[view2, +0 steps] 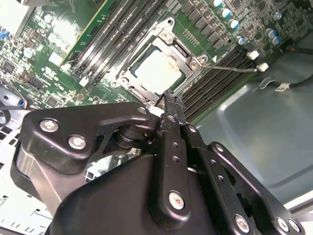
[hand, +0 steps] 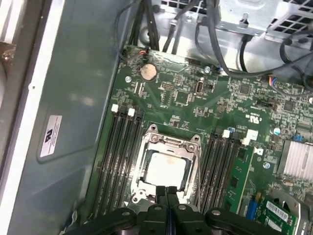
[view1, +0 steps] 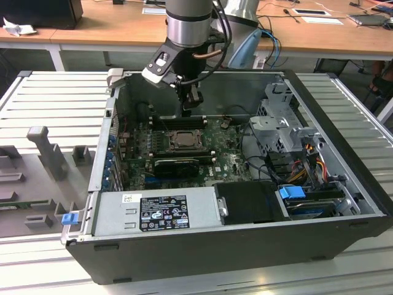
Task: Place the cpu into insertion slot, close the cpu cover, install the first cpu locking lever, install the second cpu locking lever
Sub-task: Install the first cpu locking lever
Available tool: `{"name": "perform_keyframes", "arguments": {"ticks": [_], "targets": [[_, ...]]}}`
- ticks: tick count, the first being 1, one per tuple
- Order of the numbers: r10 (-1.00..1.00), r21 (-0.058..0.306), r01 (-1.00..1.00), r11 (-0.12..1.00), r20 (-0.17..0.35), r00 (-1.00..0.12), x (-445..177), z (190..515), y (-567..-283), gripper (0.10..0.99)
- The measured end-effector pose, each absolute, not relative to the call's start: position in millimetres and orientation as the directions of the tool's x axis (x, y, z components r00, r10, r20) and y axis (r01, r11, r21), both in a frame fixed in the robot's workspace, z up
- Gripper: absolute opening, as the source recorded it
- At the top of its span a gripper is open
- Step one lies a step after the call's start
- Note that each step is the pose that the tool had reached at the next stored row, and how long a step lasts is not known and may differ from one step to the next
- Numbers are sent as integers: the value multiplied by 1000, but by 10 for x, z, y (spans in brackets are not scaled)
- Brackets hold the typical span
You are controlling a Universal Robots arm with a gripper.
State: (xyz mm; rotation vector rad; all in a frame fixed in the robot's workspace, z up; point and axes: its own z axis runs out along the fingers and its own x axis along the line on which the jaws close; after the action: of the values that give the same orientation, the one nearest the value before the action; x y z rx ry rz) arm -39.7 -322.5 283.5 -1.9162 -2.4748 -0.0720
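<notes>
Silver-grey square cpu [hand: 165, 167] lies framed by the grey metal cpu cover [hand: 168, 140], just below the black gripper [hand: 167, 190]; gripper fingers pressed together, empty.

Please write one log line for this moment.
cpu: seated | cpu cover: closed over it | gripper: shut, over the cover's edge

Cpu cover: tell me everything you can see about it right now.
The cpu cover is a thin grey metal frame with a large square window, lying flat on the green board. The cpu shows pale through the window. The gripper, shut, hangs at one edge of it; contact can't be told.
</notes>
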Motion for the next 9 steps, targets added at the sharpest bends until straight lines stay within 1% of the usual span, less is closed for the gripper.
{"name": "perform_keyframes", "arguments": {"ticks": [9], "targets": [[939, 30, 939, 341, 37, -342, -397, 2835, -3225, 106]]}}
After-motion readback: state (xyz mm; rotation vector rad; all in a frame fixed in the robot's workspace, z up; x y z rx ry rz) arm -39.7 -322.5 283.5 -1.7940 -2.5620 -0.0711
